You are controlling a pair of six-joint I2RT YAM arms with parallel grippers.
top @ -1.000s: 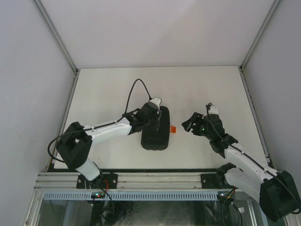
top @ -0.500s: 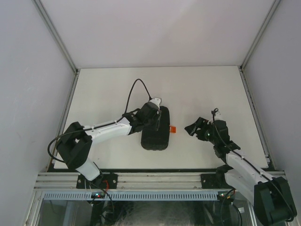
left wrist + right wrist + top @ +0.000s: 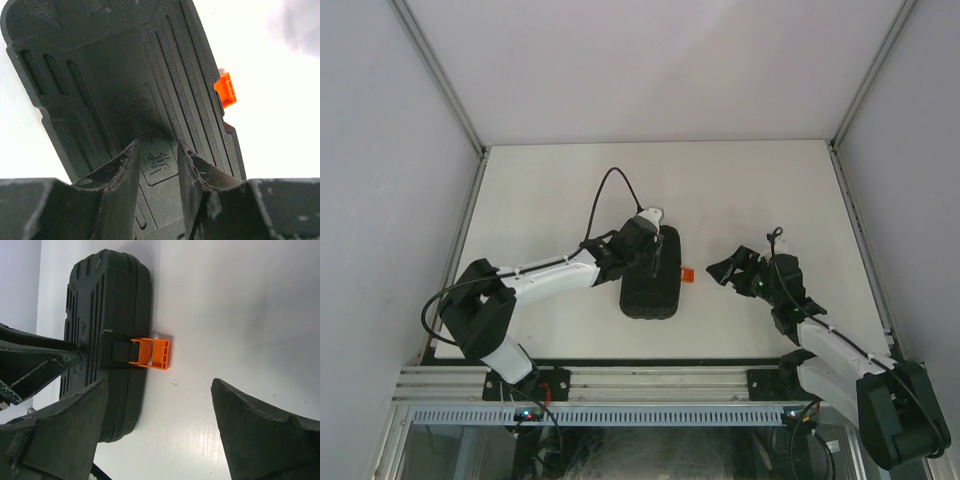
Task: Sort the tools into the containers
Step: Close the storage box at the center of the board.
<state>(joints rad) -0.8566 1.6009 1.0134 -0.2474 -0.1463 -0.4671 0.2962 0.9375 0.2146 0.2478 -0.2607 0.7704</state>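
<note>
On the table (image 3: 750, 190), as seen from above, the black tool case (image 3: 650, 292) is found lying shut near the middle, with its orange latch (image 3: 687, 274) on the side toward the right arm. The left fingers (image 3: 654, 255) are placed over the far part of the case, and the right fingers (image 3: 722, 270) are held near the latch, apart from it. From the left wrist, the left fingers (image 3: 129, 165) are shown partly open with nothing between them, low over the ribbed top of the case (image 3: 100, 90); whether it is touched cannot be told. From the right wrist, the right fingers (image 3: 60, 435) are seen spread wide and empty, and the latch (image 3: 150, 353) is seen folded outward from the case (image 3: 107, 295) onto the table (image 3: 225, 300). The case is judged stiff, hard and too broad to be taken across. With tools inside it may be rather heavy, yet on the smooth table it could slide. The small latch or the lid edge beside it is considered the best place to be gripped, while the shell is pressed down from above.
</note>
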